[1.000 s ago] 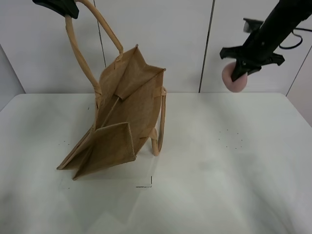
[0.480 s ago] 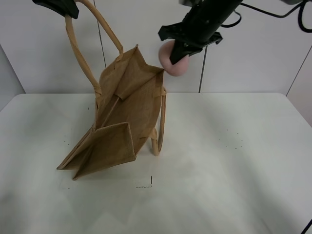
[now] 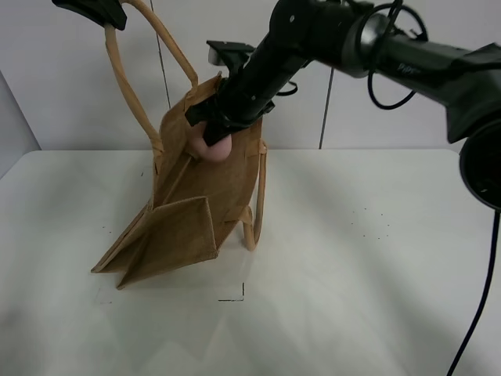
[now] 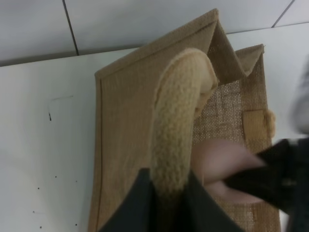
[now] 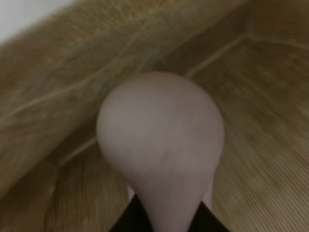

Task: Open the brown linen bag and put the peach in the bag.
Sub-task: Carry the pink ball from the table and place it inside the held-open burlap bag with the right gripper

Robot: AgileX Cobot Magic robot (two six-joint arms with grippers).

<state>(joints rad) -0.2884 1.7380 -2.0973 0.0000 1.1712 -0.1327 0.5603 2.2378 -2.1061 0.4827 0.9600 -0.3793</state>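
Observation:
The brown linen bag (image 3: 200, 196) stands tilted on the white table, mouth open toward the upper right. My left gripper (image 3: 98, 11) is shut on one beige loop handle (image 3: 125, 78) and holds it up at the top left; the handle runs up the middle of the left wrist view (image 4: 176, 140). My right gripper (image 3: 210, 135) has reached across and is shut on the peach (image 3: 210, 146), holding it in the bag's open mouth. The peach also shows in the left wrist view (image 4: 219, 162) and, large and pink, in the right wrist view (image 5: 161, 140) over the bag's woven inside (image 5: 260, 121).
The white table (image 3: 376, 258) spreads to the right and front of the bag. A second beige handle (image 3: 257, 196) hangs down the bag's right side. A small black corner mark (image 3: 235, 296) lies in front. A panelled white wall stands behind.
My right arm has swung left across the scene with the peach, from the far right to the bag's open mouth. The left gripper and the bag have not moved.

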